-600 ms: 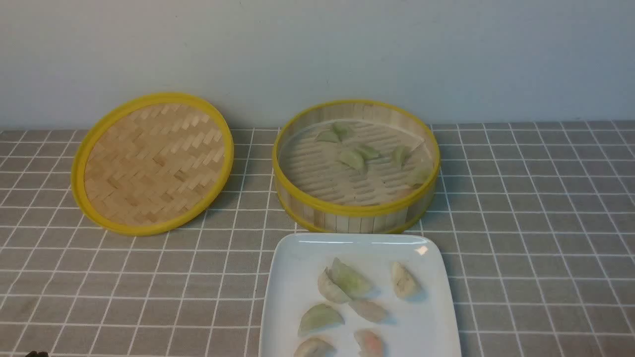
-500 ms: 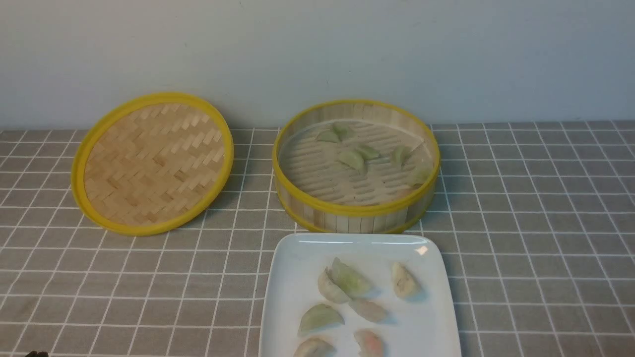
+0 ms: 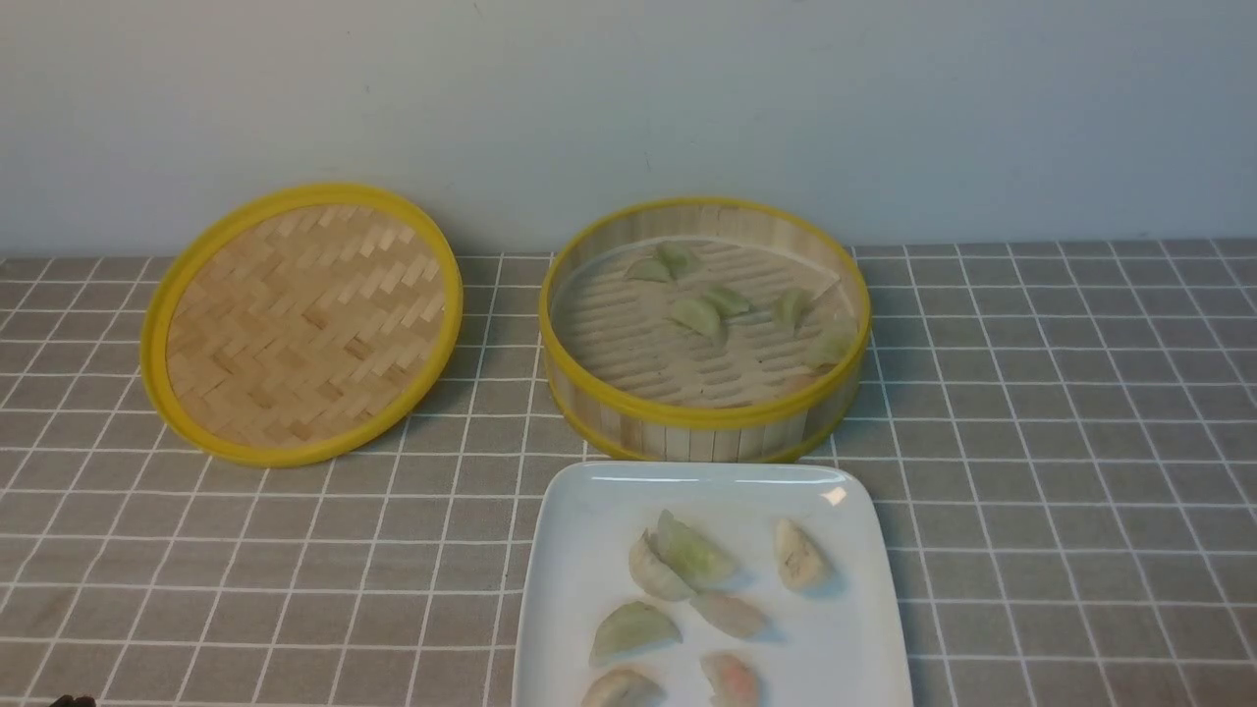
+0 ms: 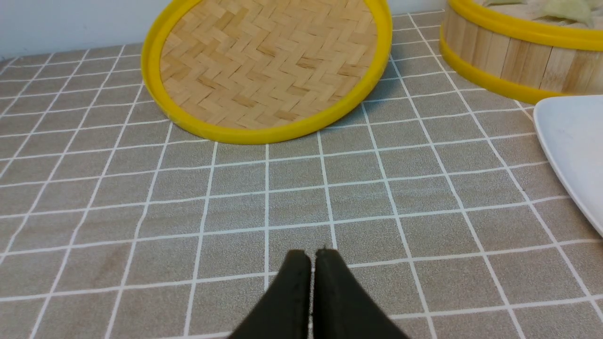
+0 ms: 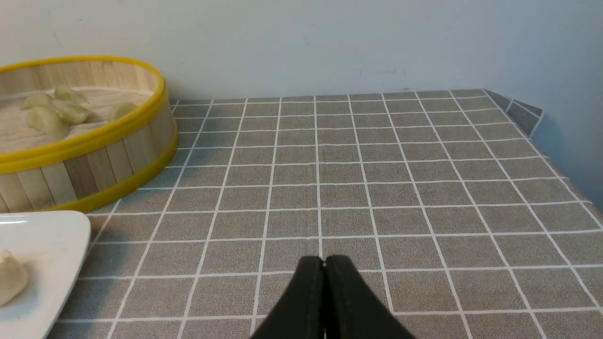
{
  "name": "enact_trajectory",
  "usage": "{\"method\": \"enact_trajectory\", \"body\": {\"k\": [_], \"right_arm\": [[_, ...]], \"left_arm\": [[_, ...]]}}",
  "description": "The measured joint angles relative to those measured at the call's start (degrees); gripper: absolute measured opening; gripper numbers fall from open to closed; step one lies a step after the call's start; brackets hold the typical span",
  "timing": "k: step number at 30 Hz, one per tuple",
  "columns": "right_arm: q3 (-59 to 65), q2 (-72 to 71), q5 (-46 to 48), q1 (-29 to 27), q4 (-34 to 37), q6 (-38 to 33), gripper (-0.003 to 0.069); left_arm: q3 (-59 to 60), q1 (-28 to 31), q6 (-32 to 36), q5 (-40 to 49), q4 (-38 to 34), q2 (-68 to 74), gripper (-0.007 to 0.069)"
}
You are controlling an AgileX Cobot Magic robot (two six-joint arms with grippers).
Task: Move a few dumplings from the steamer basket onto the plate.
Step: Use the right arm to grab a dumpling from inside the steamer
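Note:
The steamer basket [image 3: 702, 417] stands at the back of the table with several pale green dumplings [image 3: 699, 314] on its slatted floor. In front of it the white plate [image 3: 579, 550] holds several dumplings [image 3: 692, 552], green, whitish and one pink-tinged. In the front view both arms are out of sight except a dark speck at the bottom left corner. My left gripper [image 4: 312, 254] is shut and empty, low over the cloth in front of the lid. My right gripper [image 5: 324, 260] is shut and empty over the cloth, to the right of the plate [image 5: 42, 235] and the basket [image 5: 118, 146].
The flat woven lid [image 3: 304, 324] with a yellow rim leans against the wall left of the basket. A grey checked cloth [image 3: 1061, 442] covers the table. The wall runs close behind, and the table's far right corner [image 5: 518, 110] meets it.

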Motion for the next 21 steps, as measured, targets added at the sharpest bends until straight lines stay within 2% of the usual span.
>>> {"method": "enact_trajectory", "body": {"k": [14,17,20,21], "right_arm": [[0.00,0.00,0.00,0.00,0.29,0.13,-0.0015],[0.15,0.00,-1.64,0.00,6.00,2.78,-0.0015],[0.25,0.00,-8.91,0.00,17.84,7.95,-0.0015],[0.25,0.00,-9.57,0.00,18.71,8.73,-0.0015]], "left_arm": [[0.00,0.00,0.00,0.00,0.00,0.00,-0.0005],[0.00,0.00,0.00,0.00,0.00,0.00,-0.0005],[0.00,0.00,0.00,0.00,0.00,0.00,-0.0005],[0.00,0.00,0.00,0.00,0.00,0.00,-0.0005]]}}
